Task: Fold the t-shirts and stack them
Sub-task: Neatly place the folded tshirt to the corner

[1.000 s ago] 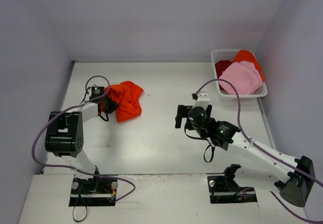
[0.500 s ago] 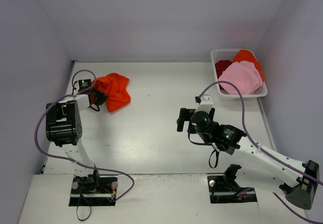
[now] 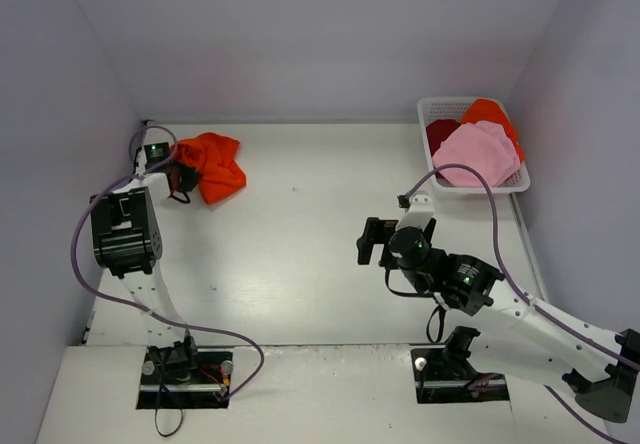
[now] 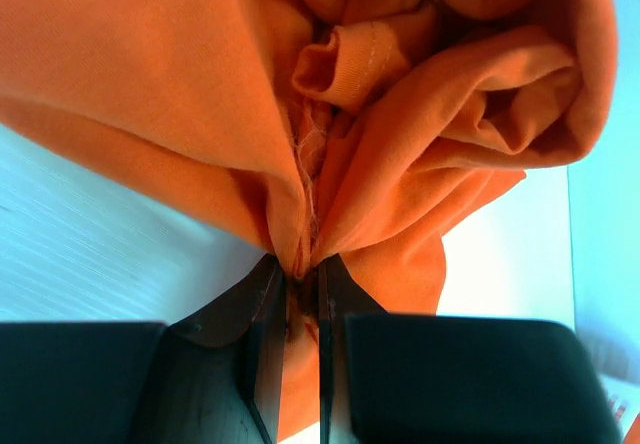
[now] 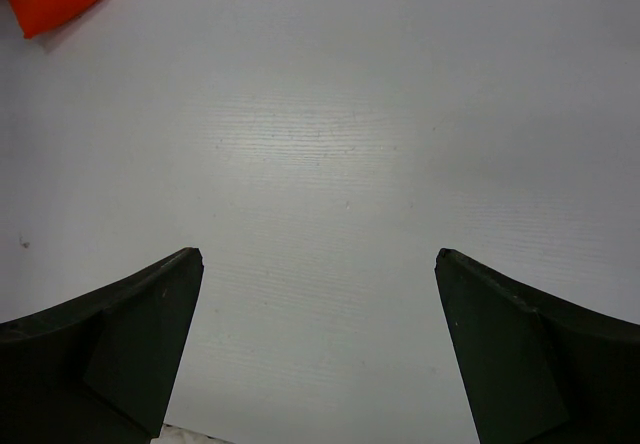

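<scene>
At the far left corner of the table, I have the left gripper clamped on the orange-red t-shirt. In the left wrist view its two fingers sit almost together, with only a thin pinch of gathered cloth between the tips. From that pinch the rest of the shirt bunches away in thick folds and a seam shows in the middle. From above, the shirt is a crumpled heap lying just to the right of the gripper and touching it, close to the left wall.

My right gripper is well apart from that shirt, toward the near right of the table. Its fingers are spread wide with nothing between them, only bare white surface below. In the right wrist view one corner of the orange-red t-shirt shows at the top left, far from the fingertips.

At the far right stands the white basket. In it lies a pink t-shirt on top, a dark red t-shirt to its left, and a second orange t-shirt at the far side.
</scene>
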{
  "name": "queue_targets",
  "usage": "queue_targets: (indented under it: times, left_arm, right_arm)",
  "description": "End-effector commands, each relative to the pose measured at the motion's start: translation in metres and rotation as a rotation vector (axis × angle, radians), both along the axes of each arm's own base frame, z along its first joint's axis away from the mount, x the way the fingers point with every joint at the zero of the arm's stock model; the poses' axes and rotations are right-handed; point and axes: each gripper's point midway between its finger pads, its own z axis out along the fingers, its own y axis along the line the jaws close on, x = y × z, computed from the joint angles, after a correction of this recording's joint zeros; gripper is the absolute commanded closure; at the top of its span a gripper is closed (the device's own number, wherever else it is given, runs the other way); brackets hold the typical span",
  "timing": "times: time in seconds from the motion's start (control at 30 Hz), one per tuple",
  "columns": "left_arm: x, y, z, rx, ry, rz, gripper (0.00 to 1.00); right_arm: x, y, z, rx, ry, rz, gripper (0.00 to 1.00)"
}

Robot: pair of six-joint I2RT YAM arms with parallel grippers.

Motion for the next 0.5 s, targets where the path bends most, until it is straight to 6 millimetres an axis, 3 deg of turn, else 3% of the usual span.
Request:
queue_targets:
  times: [0.0, 0.47]
  left_arm:
    - [0.020, 0.026, 0.034, 0.004, -0.097, 0.072, 1.00]
    - [0.036, 0.088, 0.019, -0.039, -0.115, 0.197, 1.00]
  right_arm:
    - [0.003, -0.004, 0.020, 0.047, -0.049, -0.043, 0.02]
    - [0.001, -0.006, 0.026, 0.065, -0.064, -0.060, 0.03]
